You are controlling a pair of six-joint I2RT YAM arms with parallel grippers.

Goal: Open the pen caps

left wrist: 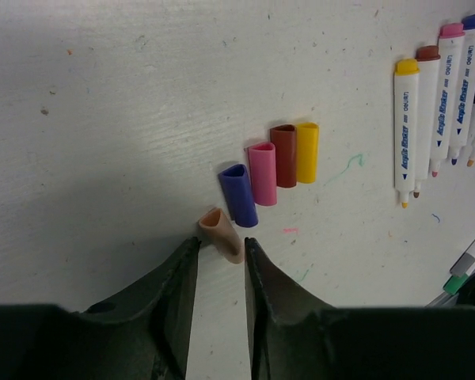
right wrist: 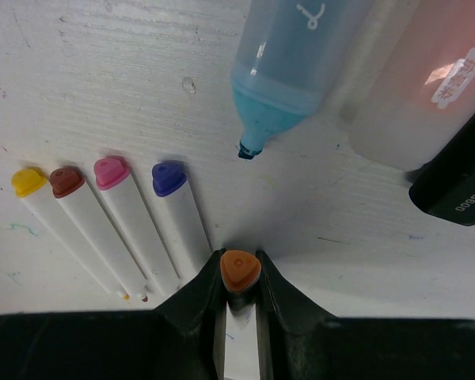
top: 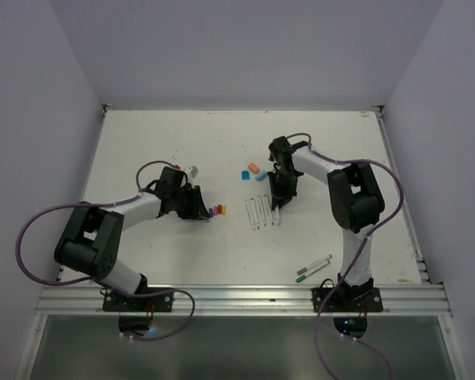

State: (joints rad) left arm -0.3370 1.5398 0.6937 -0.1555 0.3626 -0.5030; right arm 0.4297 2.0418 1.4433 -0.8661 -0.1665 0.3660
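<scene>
The left gripper is standing with its jaws apart and is pinching nothing. A tan cap is lying loose at the fingertips, with its lower end just reaching into the gap. This cap is lying well to the left of the row of 4 white pens, at the end of a slanted line of caps. The purple cap is coming next, then the pink cap and the brown-red cap. The yellow cap is lying nearest to the pens. I am judging that the caps are being lined up here to stay sorted and apart from the barrels.

The right gripper is pressing its jaws together on an orange-ended pen, just to the right of the pen row. This firm grip is probably keeping the barrel steady.

Beyond the pen row, an uncapped blue highlighter and an orange highlighter are lying close to the right gripper, so room there is tight. On the near side of the pen row, 2 capped pens are lying close to the near edge of the table. They are looking not yet opened. Left of the caps the surface is giving the left arm room for drawing back, but a sideways move could be pushing the tan cap into the purple one.
</scene>
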